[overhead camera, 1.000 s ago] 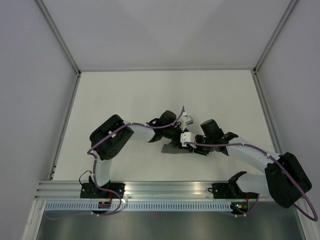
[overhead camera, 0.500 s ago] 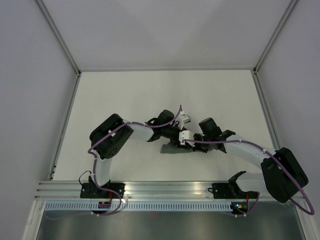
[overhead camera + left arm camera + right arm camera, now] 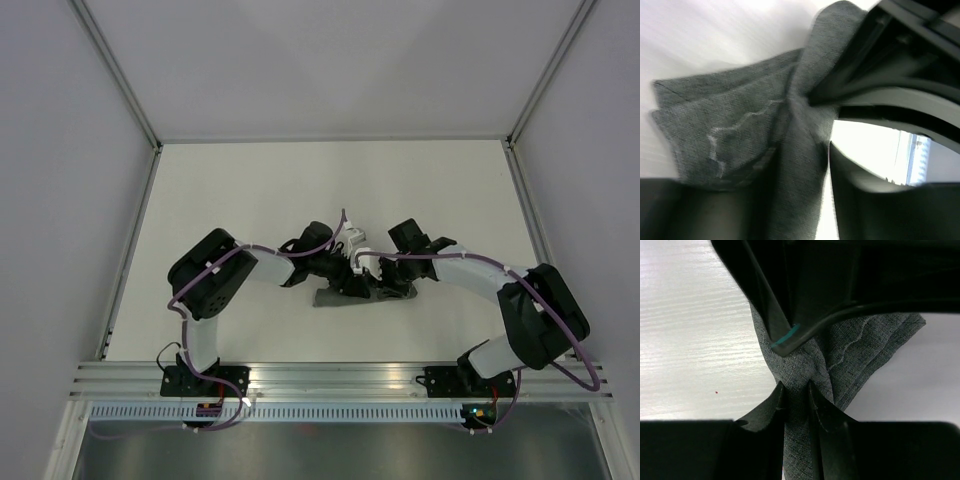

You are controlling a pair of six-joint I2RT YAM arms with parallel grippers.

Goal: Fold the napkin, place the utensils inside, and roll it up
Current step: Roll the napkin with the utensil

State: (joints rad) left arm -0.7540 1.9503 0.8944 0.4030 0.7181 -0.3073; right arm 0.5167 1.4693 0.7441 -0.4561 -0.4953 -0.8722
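The dark grey napkin lies bunched into a narrow bundle on the white table, between the two arms. My right gripper is shut on a twisted fold of the napkin, its tips pinching the cloth from both sides. From the left, my left gripper straddles the same bundle. It stands open, and a bright gap shows between the napkin and one finger. The left gripper's fingers fill the top of the right wrist view. No utensils are in view.
The white table is walled by grey panels with aluminium posts at the back corners. An aluminium rail runs along the near edge by the arm bases. Both wrists crowd together over the bundle.
The right gripper has closed on the napkin and the left gripper has loosened off it. Both arms and the bundle have shifted a little to the left.
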